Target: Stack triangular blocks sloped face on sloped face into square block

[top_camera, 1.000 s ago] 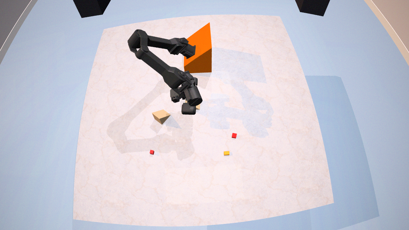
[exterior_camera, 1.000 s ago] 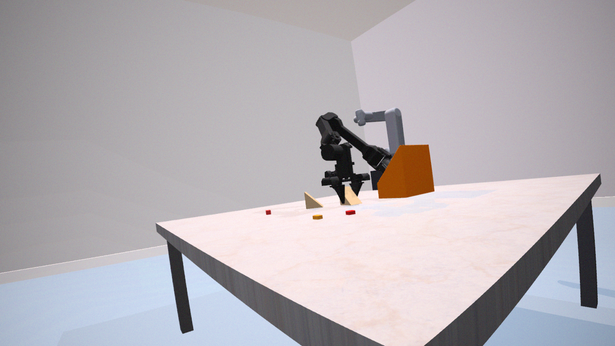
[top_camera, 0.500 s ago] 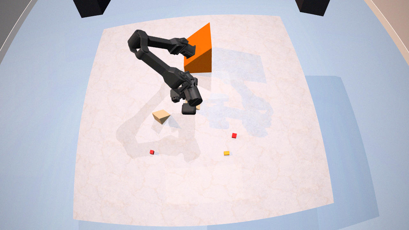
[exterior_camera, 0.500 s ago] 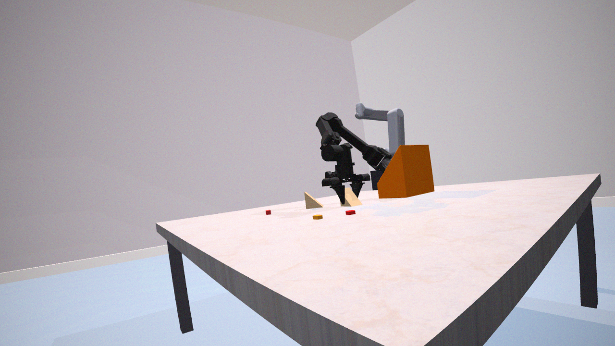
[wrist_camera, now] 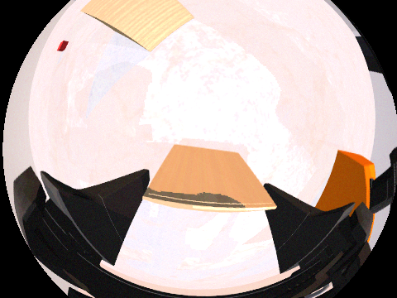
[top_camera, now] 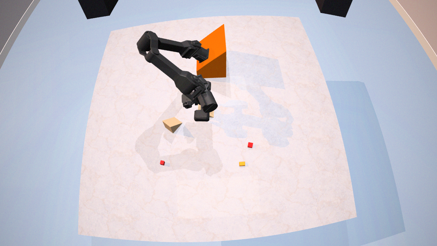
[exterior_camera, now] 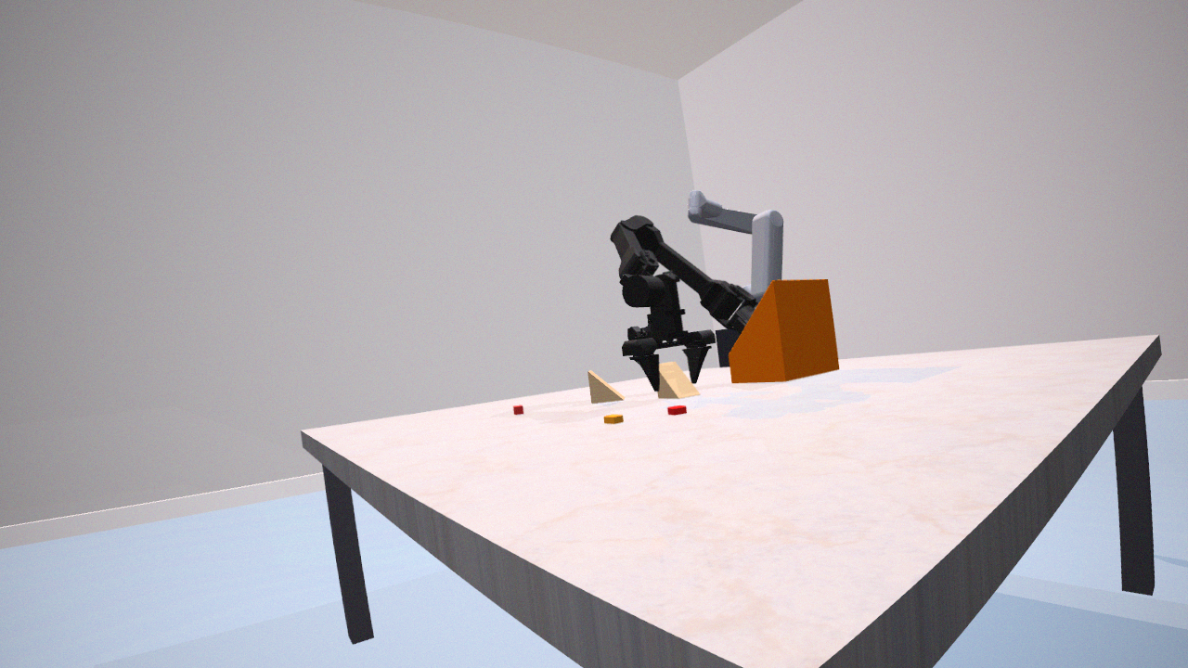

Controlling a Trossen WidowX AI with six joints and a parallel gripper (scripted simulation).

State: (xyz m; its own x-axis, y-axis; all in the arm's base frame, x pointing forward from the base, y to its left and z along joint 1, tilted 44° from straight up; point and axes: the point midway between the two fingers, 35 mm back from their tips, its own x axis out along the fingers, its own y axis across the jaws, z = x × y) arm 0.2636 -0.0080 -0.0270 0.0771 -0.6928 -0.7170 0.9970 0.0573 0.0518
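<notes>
One light wooden triangular block (top_camera: 211, 114) (exterior_camera: 679, 383) (wrist_camera: 207, 167) stands on the table, mostly hidden under the hand in the top view. My gripper (exterior_camera: 676, 385) (wrist_camera: 208, 178) is open, with one finger at each end of this block; the wrist view shows the block's face between the fingertips, with nothing gripped. In the exterior view its bottom appears to rest on the table. The other triangular block (top_camera: 172, 122) (exterior_camera: 602, 391) (wrist_camera: 141, 21) rests apart on the table, left of the hand in the top view, slope exposed. The two blocks do not touch.
A large orange wedge-shaped box (top_camera: 215, 45) (exterior_camera: 806, 332) (wrist_camera: 345, 186) stands beside the arm's base. A red cube (top_camera: 162, 162) (exterior_camera: 518, 409) (wrist_camera: 62, 45), another red piece (top_camera: 250, 145) (exterior_camera: 677, 410) and a yellow piece (top_camera: 241, 163) (exterior_camera: 613, 419) lie on the table. A grey arm (exterior_camera: 768, 253) stands behind.
</notes>
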